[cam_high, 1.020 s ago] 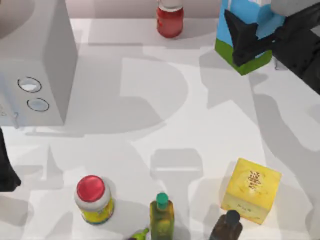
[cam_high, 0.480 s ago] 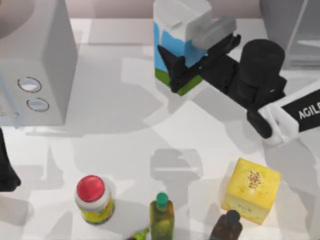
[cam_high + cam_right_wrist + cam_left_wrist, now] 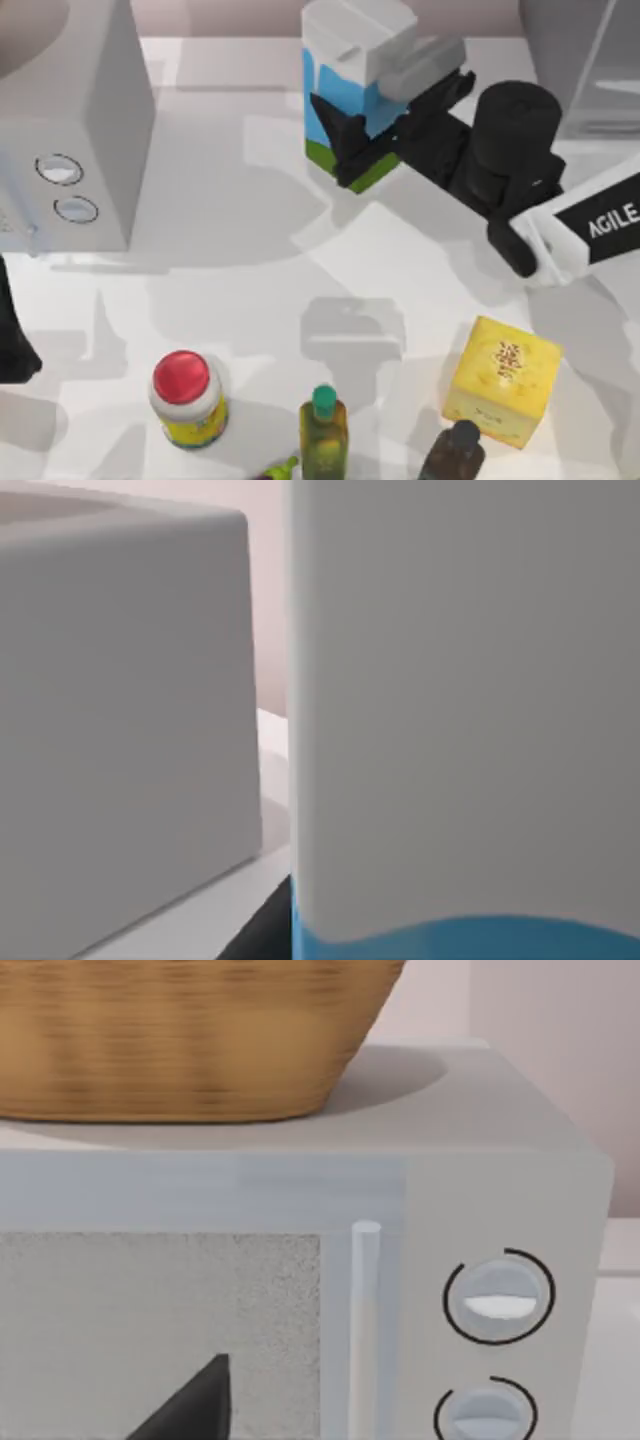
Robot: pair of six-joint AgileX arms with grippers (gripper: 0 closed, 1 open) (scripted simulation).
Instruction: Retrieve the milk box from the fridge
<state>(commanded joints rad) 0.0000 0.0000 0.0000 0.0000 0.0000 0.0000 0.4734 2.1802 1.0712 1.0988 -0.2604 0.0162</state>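
The milk box (image 3: 345,70), a white gable-top carton with blue sides and a green base band, stands at the back middle of the table. My right gripper (image 3: 372,112) is shut on it, one black finger across its front face and the other along its far side. In the right wrist view the milk box (image 3: 460,730) is very close, white above a blue edge. The fridge (image 3: 560,50), a grey cabinet with a see-through panel, is at the back right. My left gripper (image 3: 14,350) is parked at the table's left edge.
A white box with two round dials (image 3: 70,120) stands at the back left, a wicker basket (image 3: 180,1040) on top. Along the front are a red-lidded jar (image 3: 187,398), a green bottle (image 3: 323,430), a dark bottle (image 3: 452,452) and a yellow cube box (image 3: 502,378).
My right gripper carried the milk box from the back right, by the fridge, leftward to the back middle, covering the red jar there. In the last half second it shifted only slightly left.
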